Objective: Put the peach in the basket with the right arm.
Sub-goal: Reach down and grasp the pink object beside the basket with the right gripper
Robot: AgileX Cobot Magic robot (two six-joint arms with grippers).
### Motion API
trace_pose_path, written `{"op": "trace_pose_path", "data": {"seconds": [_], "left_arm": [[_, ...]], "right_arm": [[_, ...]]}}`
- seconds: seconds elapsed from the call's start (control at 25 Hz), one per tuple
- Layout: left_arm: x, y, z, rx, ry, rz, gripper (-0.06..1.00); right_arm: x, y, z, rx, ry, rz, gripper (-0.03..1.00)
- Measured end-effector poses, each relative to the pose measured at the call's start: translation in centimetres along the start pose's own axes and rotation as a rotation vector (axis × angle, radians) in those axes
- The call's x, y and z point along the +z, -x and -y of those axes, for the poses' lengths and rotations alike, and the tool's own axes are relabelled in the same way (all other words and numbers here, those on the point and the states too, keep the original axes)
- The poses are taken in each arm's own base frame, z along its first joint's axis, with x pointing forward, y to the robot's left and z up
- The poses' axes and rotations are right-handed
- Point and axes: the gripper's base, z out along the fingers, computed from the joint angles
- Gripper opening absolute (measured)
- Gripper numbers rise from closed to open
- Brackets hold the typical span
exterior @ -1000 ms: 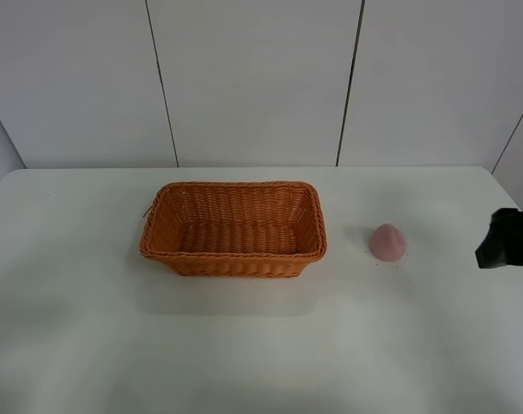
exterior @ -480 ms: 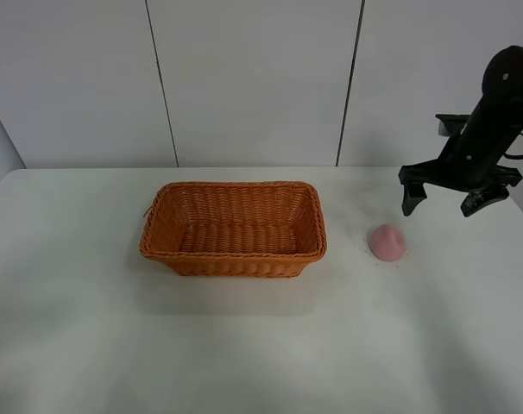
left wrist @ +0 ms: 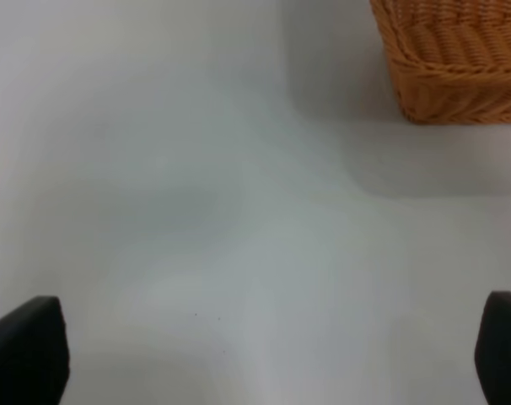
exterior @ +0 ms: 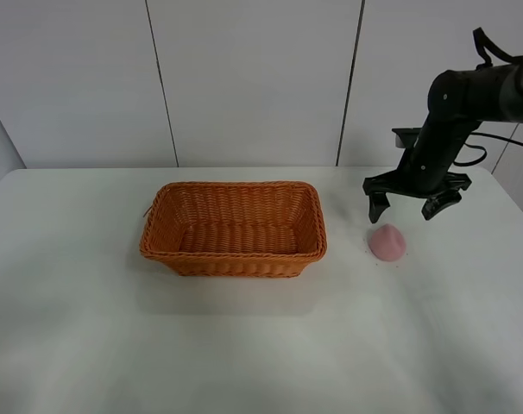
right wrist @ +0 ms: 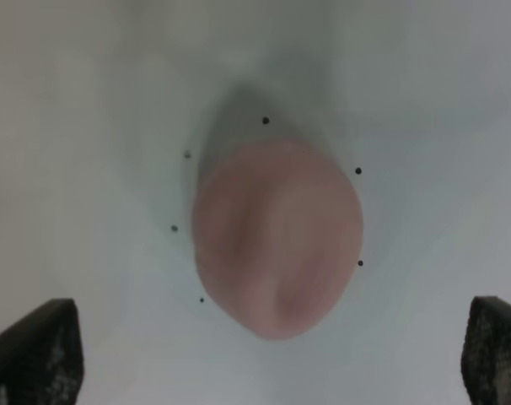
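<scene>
The pale pink peach (exterior: 387,242) lies on the white table to the right of the orange wicker basket (exterior: 234,228), apart from it. My right gripper (exterior: 406,207) hangs open just above and slightly behind the peach, fingers pointing down, nothing between them. The right wrist view looks straight down on the peach (right wrist: 277,238), with the two fingertips (right wrist: 32,350) wide apart at either side. In the left wrist view the left gripper (left wrist: 255,354) is open over bare table, a corner of the basket (left wrist: 454,59) ahead. The left arm is outside the exterior high view.
The white table (exterior: 261,345) stretches around the basket. A white panelled wall (exterior: 253,78) stands behind it. Small dark specks (right wrist: 266,121) ring the peach on the tabletop.
The right arm has swung in from the right edge, down and leftward, and now holds its open gripper over the peach. Peach and basket have not moved.
</scene>
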Motion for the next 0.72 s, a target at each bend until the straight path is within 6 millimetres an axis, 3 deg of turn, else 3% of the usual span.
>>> {"op": "trace_pose_path", "data": {"seconds": [0.56,0.64,0.72], "left_arm": [[0.0,0.0,0.0,0.000,0.000,0.000,0.99],[0.0,0.0,0.0,0.000,0.000,0.000,0.99],[0.0,0.0,0.0,0.000,0.000,0.000,0.99]], "right_arm": [[7.0,0.0,0.1,0.005,0.001,-0.092,0.69],[7.1,0.0,0.1,0.005,0.001,-0.093,0.63],[7.1,0.1,0.1,0.005,-0.001,-0.088,0.48]]}}
